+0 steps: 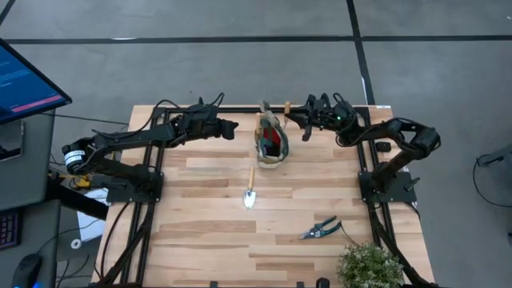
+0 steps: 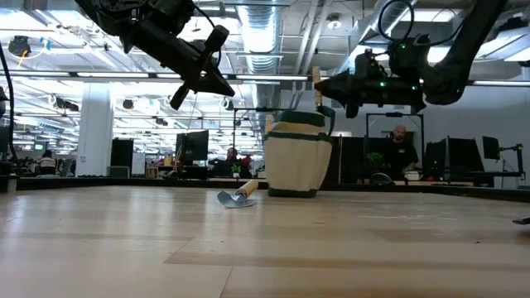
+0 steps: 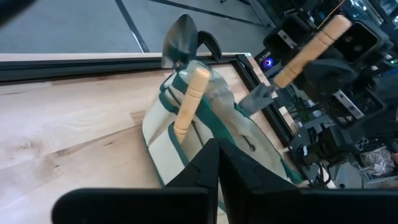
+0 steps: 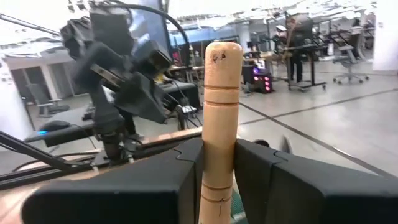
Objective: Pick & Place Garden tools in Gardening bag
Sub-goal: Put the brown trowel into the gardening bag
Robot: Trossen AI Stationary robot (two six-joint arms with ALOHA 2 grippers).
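Above the gardening bag (image 1: 271, 144), at twelve o'clock on the table (image 1: 208, 232), your right gripper (image 4: 219, 163) clamps a wooden-handled tool (image 4: 220, 118) upright. Your left gripper (image 3: 219, 163) hovers shut and empty just at the bag's nine o'clock. Released off-centre, the tool could catch the rim or the trowel handle (image 3: 189, 102) already sticking out, and tip the soft bag. Both wrists crowd the far edge; open room lies toward six o'clock, where a trowel (image 1: 250, 190) and shears (image 1: 320, 230) wait.
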